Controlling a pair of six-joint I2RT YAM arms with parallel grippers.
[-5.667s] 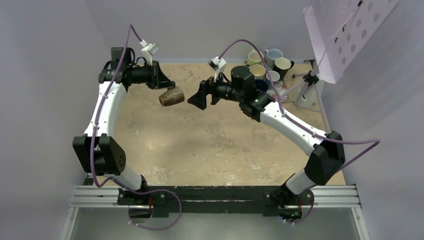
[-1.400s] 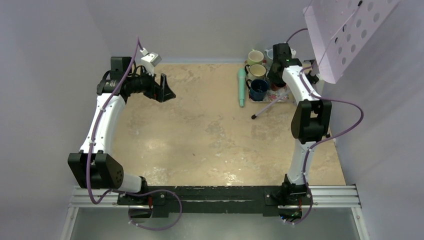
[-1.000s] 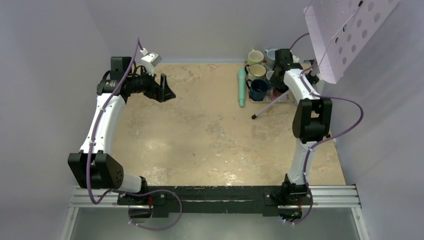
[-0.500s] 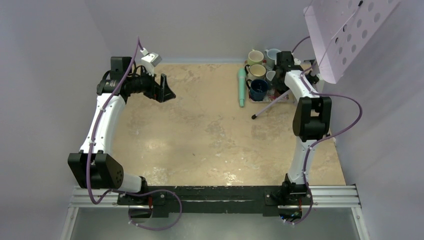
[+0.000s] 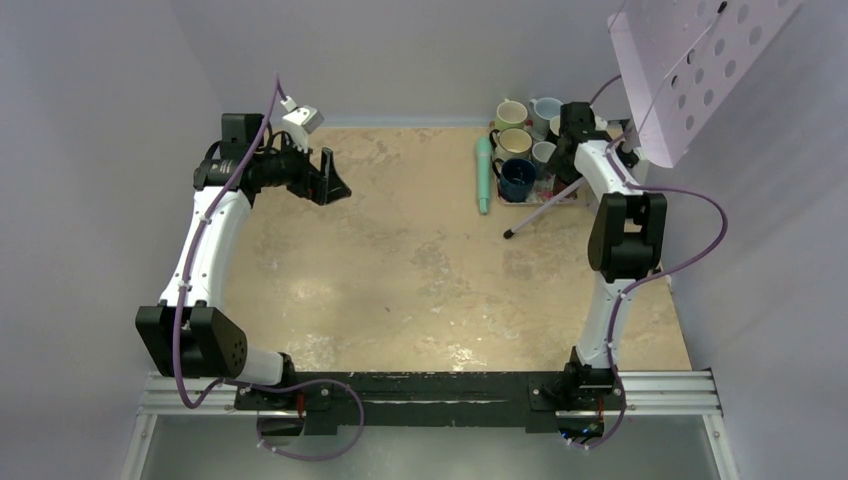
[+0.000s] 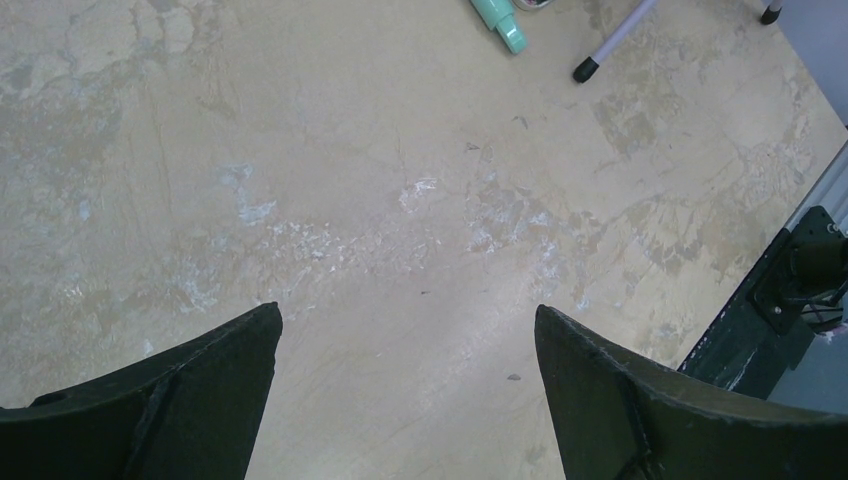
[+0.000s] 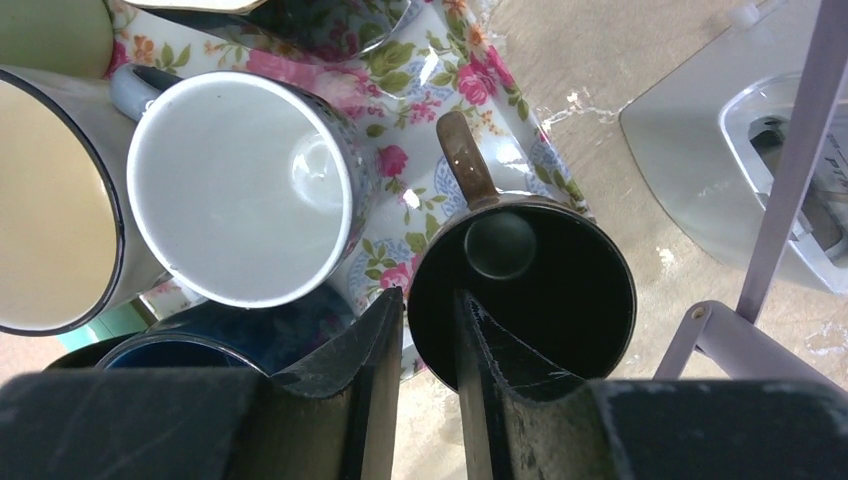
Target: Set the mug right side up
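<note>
The brown mug (image 7: 545, 290) stands mouth up at the right edge of the floral tray (image 7: 440, 70), its dark inside facing the right wrist camera and its handle pointing away. My right gripper (image 7: 428, 295) reaches down to it at a slant. The jaws stand a narrow gap apart and straddle the near rim, one finger inside and one outside. From the top view the right wrist (image 5: 572, 120) covers the mug. My left gripper (image 5: 335, 185) hovers wide open over bare table at the far left, and nothing sits between its fingers (image 6: 200, 390).
A white mug (image 7: 240, 185), a cream mug (image 7: 50, 200) and a dark blue mug (image 7: 230, 345) crowd the same tray. A teal cylinder (image 5: 484, 175) lies left of the tray. A lilac tripod leg (image 5: 545, 208) slants across, and a perforated lilac panel (image 5: 690, 70) hangs above.
Over the last second my right wrist has crept slightly right above the tray. Several seconds ago the left gripper held the brown mug on its side; it is empty now and has not moved lately.
</note>
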